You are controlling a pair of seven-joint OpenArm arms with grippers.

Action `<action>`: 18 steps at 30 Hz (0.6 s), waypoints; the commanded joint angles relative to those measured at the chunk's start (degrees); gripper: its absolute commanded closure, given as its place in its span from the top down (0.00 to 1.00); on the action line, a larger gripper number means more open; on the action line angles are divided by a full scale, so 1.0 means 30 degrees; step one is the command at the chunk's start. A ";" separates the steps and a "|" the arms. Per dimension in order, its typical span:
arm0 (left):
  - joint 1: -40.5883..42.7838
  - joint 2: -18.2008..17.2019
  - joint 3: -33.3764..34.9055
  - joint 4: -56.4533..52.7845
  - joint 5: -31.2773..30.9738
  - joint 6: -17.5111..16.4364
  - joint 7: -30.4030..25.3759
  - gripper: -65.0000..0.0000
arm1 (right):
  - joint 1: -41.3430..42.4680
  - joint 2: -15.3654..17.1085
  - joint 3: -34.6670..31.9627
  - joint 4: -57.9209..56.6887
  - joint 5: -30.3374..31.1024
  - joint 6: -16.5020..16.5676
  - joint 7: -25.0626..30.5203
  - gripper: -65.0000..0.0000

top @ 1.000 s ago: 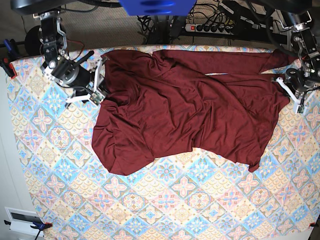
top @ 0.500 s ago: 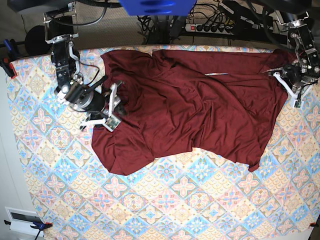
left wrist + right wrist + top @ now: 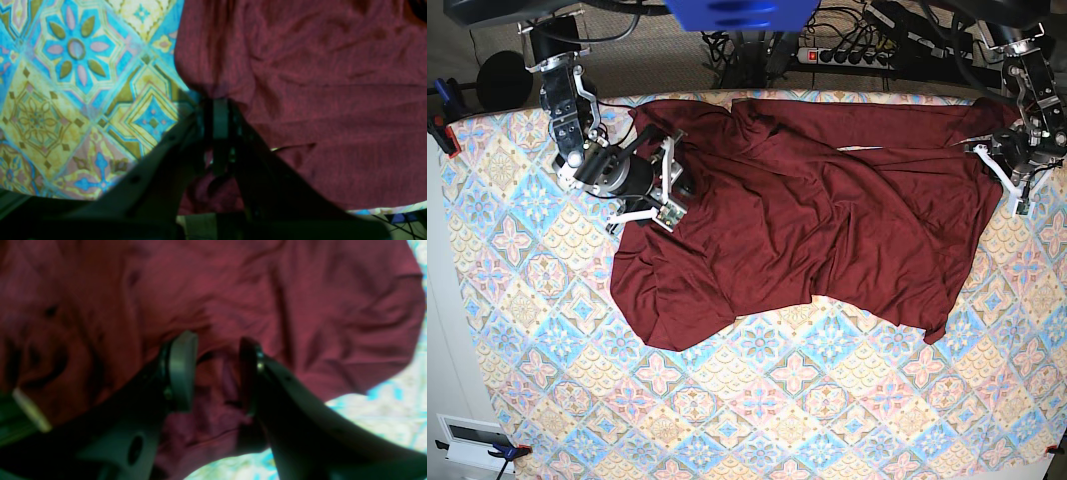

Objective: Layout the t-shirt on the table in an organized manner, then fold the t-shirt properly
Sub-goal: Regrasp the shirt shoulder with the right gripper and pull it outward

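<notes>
The dark maroon t-shirt (image 3: 807, 220) lies crumpled and spread across the far half of the table (image 3: 777, 400), with folds running through its middle. My right gripper (image 3: 670, 187) is over the shirt's left part. In the right wrist view it (image 3: 215, 373) stands open, its pads either side of a raised fold of fabric (image 3: 220, 386). My left gripper (image 3: 983, 153) is at the shirt's right edge. The left wrist view shows it (image 3: 217, 110) shut on the shirt's edge (image 3: 300, 83), beside bare patterned cloth (image 3: 83, 83).
A power strip (image 3: 857, 55) and cables lie beyond the table's far edge. A blue clamp (image 3: 442, 100) sits at the left edge and a white box (image 3: 472, 435) at the lower left corner. Patterned cloth shows bare across the near half.
My right gripper has moved from the shirt's left edge in over the fabric and has opened wider. The left gripper shifted slightly toward the far edge, still shut on the shirt.
</notes>
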 commanded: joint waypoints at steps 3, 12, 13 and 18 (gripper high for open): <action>-0.0145 -0.0383 -0.0136 0.0228 -0.0106 0.0034 -0.0191 0.00 | 0.0323 0.0066 0.0093 -0.0534 0.0146 -0.0020 0.0395 0.32; -0.0145 -0.0383 -0.0136 0.0228 -0.0194 0.0034 -0.0191 0.00 | 0.0352 0.0037 0.0122 -0.2117 0.0146 -0.0020 0.0922 0.32; -0.0145 -0.0383 -0.0136 0.0228 -0.0194 0.0034 -0.0191 0.00 | 0.0352 0.0037 0.0122 -0.2293 0.0146 -0.0020 0.1039 0.32; -0.0116 -0.0383 -0.0136 0.0228 -0.0194 0.0034 -0.0191 0.00 | 0.0352 0.0008 0.0240 -0.3084 0.0146 -0.0020 0.1420 0.20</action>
